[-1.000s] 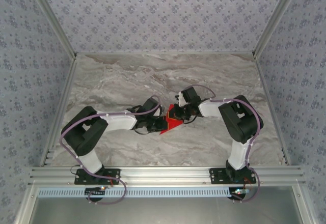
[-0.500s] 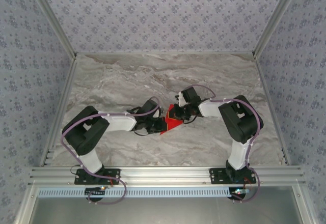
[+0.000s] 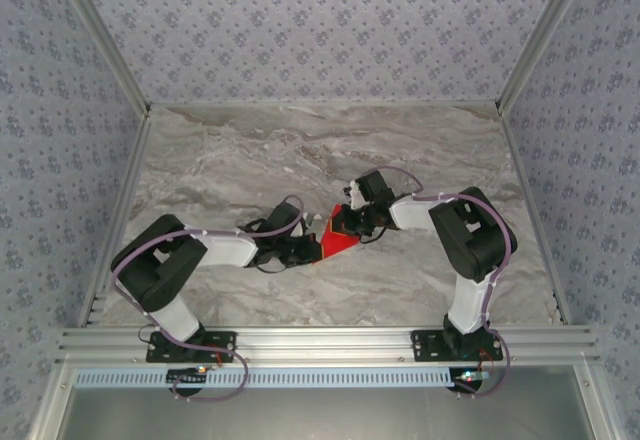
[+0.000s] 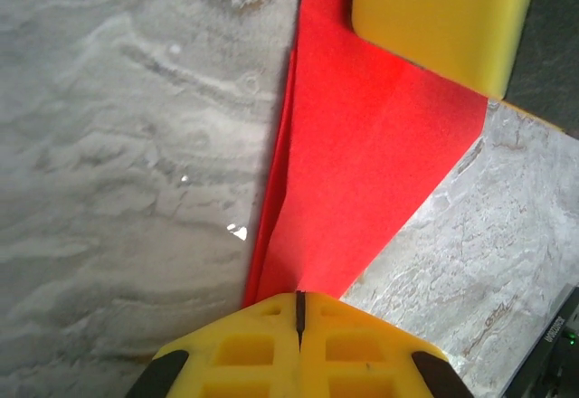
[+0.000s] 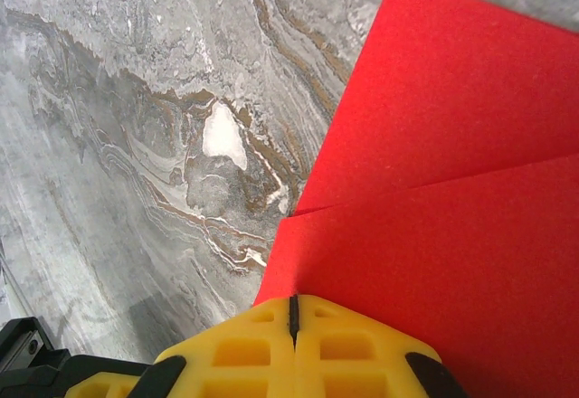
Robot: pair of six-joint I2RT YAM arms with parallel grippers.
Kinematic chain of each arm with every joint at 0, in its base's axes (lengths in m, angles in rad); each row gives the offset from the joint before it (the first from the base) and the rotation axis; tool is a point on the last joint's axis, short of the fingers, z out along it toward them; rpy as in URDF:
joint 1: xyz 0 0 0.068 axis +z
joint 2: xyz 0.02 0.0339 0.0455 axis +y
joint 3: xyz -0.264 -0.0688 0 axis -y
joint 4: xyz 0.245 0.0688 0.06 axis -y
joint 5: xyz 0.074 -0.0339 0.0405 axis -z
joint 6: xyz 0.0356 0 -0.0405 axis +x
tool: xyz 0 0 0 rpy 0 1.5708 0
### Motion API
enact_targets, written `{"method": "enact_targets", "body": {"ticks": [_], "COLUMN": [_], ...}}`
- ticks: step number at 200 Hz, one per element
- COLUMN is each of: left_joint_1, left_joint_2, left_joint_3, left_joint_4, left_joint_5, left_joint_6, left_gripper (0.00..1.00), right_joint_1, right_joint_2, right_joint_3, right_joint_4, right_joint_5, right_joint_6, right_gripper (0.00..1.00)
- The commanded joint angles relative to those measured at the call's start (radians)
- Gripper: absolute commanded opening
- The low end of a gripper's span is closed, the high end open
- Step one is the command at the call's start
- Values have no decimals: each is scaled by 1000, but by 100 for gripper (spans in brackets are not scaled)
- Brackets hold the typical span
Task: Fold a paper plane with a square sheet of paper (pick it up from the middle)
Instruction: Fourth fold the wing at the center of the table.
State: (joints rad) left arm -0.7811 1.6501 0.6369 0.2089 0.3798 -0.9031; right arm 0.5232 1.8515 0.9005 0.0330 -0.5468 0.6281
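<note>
Near the middle of the table (image 3: 250,150), the part-folded red sheet (image 3: 336,246) is pressed down at one end by the left gripper (image 4: 298,303) and at the other by the right gripper (image 5: 292,307), so it may be torn or creased askew if pulled unevenly.

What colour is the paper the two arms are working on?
The paper is plain bright red with no markings, and it shows best in the left wrist view.

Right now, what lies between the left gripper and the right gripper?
The folded red paper, running from the left gripper to the right gripper; the left wrist view shows it.
</note>
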Motion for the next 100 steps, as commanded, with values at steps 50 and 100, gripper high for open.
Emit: {"method": "enact_targets", "body": {"ticks": [50,100], "left_joint_1": [13,32], "left_joint_2": [-88,-167], "left_joint_3": [-82,-30], "left_joint_4": [-152,-77], "left_joint_5": [42,51], "left_joint_6": [16,25], "left_gripper": [0,0], "right_joint_1": [-11,-9], "right_joint_2": [77,83], "right_joint_3": [-49,-49], "right_joint_4": [-176,-170], "right_joint_5": [147,142], "right_joint_6": [-39,-34], "right_gripper": [0,0]}}
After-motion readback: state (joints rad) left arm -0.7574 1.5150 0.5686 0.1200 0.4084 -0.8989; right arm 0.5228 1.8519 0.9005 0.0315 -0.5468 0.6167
